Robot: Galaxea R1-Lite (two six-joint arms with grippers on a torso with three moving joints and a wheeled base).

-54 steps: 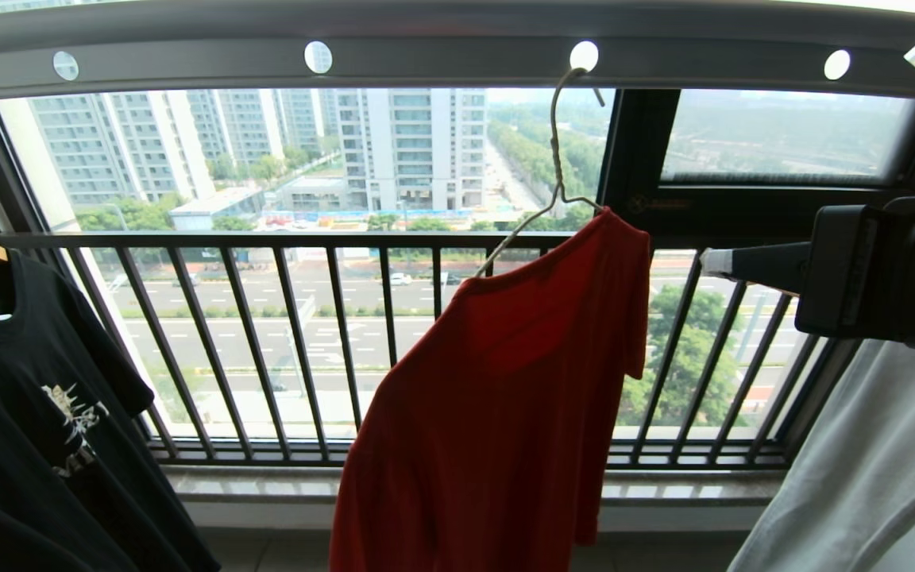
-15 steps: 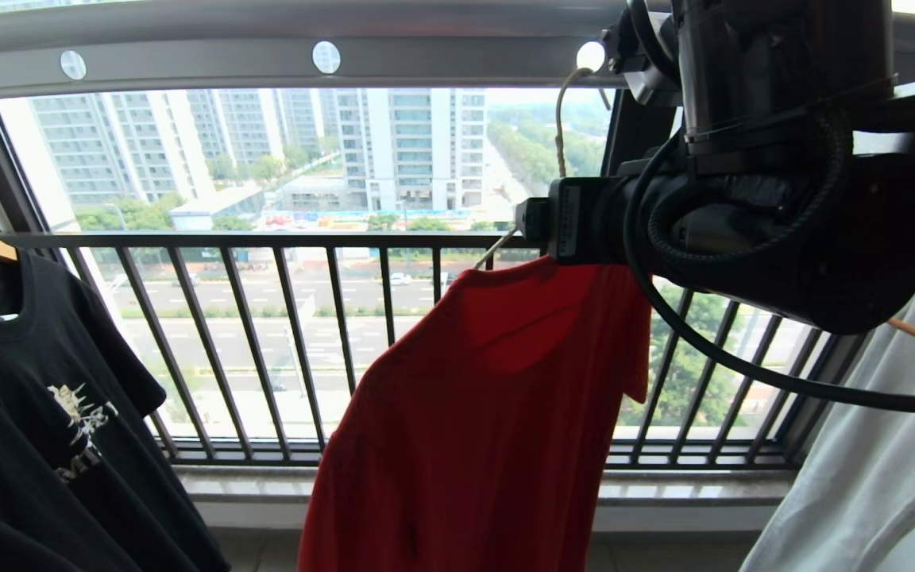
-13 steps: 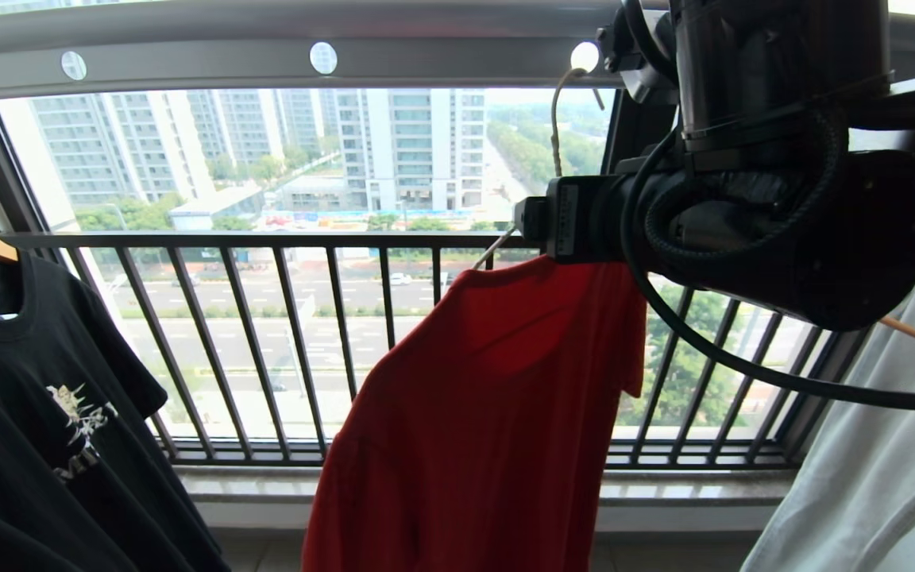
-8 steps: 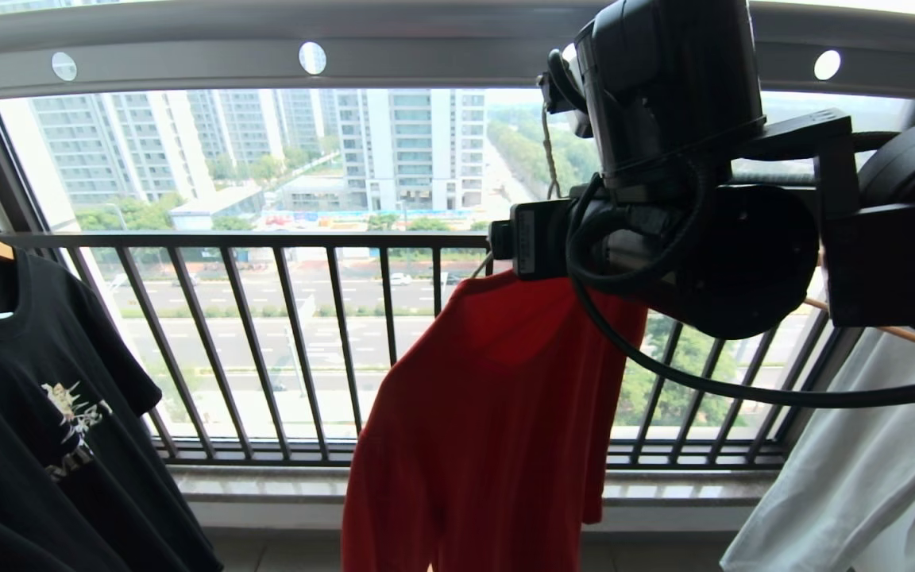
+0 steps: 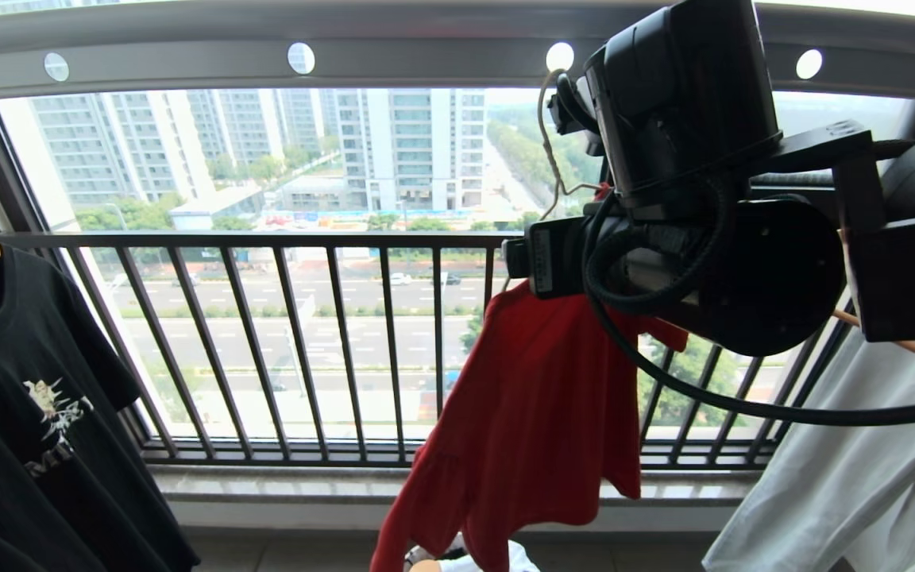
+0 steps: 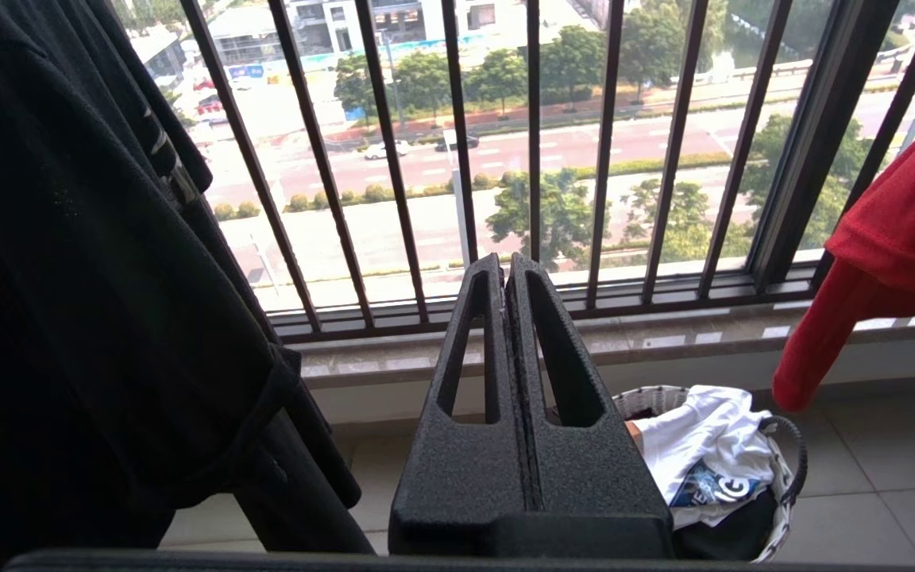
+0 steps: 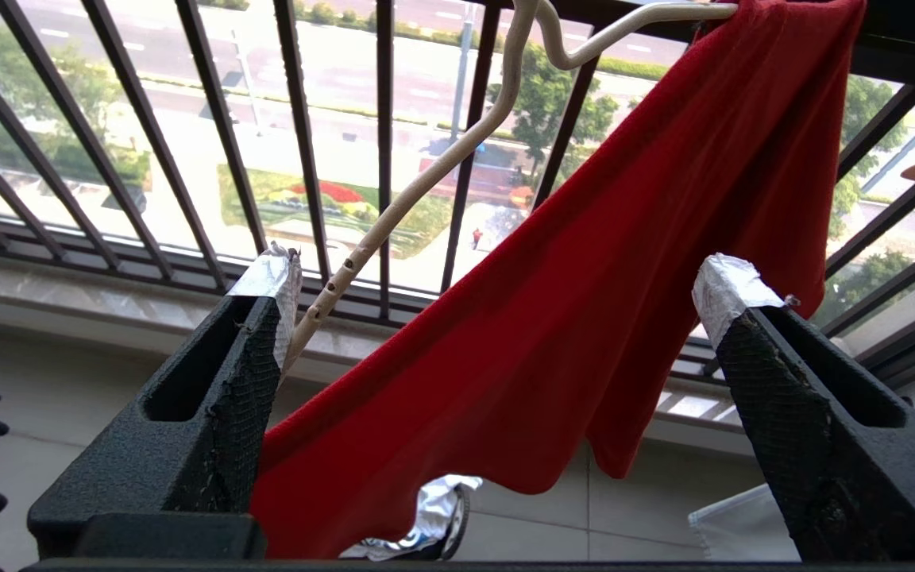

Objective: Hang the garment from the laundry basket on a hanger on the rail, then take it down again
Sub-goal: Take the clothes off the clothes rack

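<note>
With your right gripper (image 7: 497,278) gaping beside the red T-shirt (image 7: 584,302), centre on the hanger (image 7: 426,171) before clamping.

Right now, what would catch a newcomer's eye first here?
The red T-shirt, hanging lopsided from the cream wire hanger hooked in the grey rail. Next, the right gripper, open astride the shirt just below the hanger. The left gripper is shut, near the black T-shirt.
</note>
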